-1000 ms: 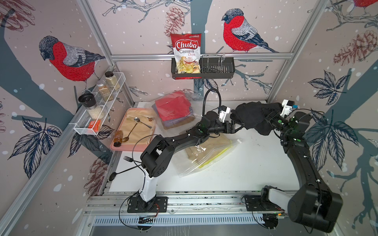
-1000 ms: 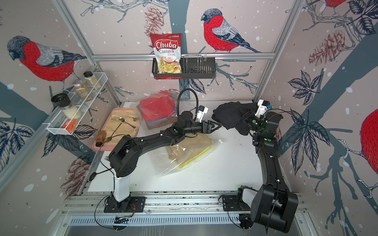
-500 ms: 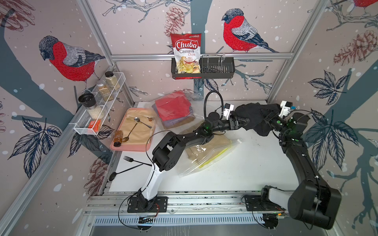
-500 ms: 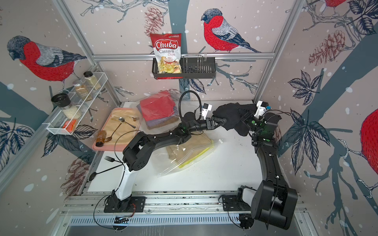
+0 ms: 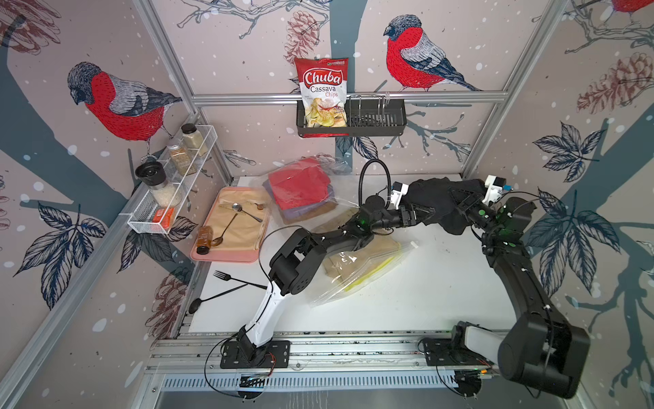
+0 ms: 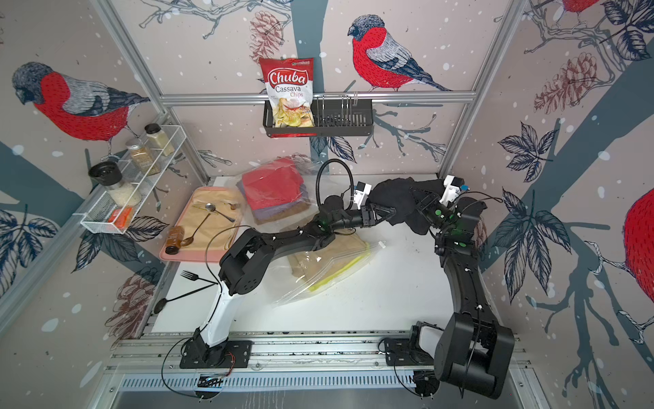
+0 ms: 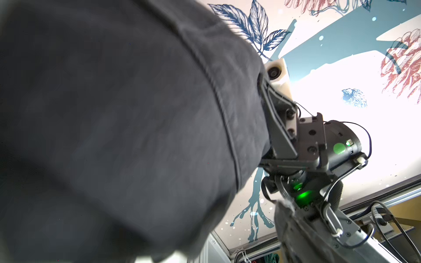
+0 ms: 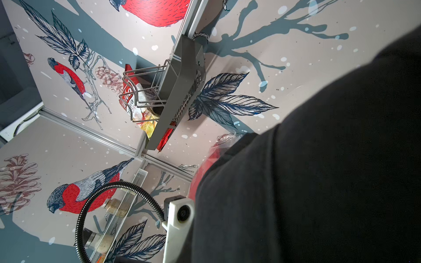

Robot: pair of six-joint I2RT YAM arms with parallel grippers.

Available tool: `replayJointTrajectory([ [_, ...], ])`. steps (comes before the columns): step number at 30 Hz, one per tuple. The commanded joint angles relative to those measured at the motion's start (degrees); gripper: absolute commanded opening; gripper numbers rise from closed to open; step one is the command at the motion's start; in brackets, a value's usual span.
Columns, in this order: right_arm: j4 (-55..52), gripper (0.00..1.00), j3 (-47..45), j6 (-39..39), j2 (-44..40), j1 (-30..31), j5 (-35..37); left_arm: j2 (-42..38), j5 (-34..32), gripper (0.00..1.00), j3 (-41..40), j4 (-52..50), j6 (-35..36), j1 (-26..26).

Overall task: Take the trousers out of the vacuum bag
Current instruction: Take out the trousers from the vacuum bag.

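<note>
Nearest, the vacuum bag [image 5: 339,294] lies flat on the table [image 5: 424,283] with the tan trousers [image 5: 354,258] inside it (so it is far from emptied). Beyond, the left gripper [image 5: 426,213] stands spread wide against the black trousers [image 5: 435,198], which the right gripper [image 5: 460,200] pinches aloft. This looks like a handover: the left must close on cloth before the right lets go.

Bullfinch wallpaper [image 5: 120,102], white tabletop [image 5: 442,283], aluminium frame [image 5: 247,96]
</note>
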Motion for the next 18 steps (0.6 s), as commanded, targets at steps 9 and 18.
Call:
replayJointTrajectory([
  [9,10.14,0.0,-1.87,1.64,-0.67,-0.13,-2.69,1.94,-0.29,0.45,5.05,-2.71,1.54,-0.32],
  [18,2.99,0.0,0.74,-7.04,4.14,-1.54,0.19,2.77,2.61,0.06,8.34,-7.72,2.63,2.87],
])
